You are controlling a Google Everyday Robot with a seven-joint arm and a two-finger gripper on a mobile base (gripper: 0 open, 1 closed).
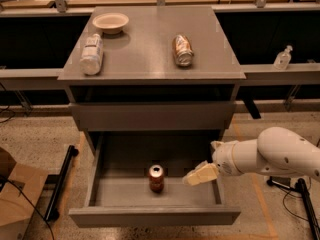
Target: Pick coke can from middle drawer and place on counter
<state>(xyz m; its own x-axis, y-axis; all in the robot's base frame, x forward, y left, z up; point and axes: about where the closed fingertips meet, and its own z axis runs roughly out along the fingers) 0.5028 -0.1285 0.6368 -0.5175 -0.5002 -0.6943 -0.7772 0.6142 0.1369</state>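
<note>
The coke can [156,178] stands upright, long axis vertical, on the floor of the open middle drawer [150,216]. The gripper [200,174] hangs inside the drawer near it, on the picture's right, not touching (spread or pressed together, I cannot tell).
</note>
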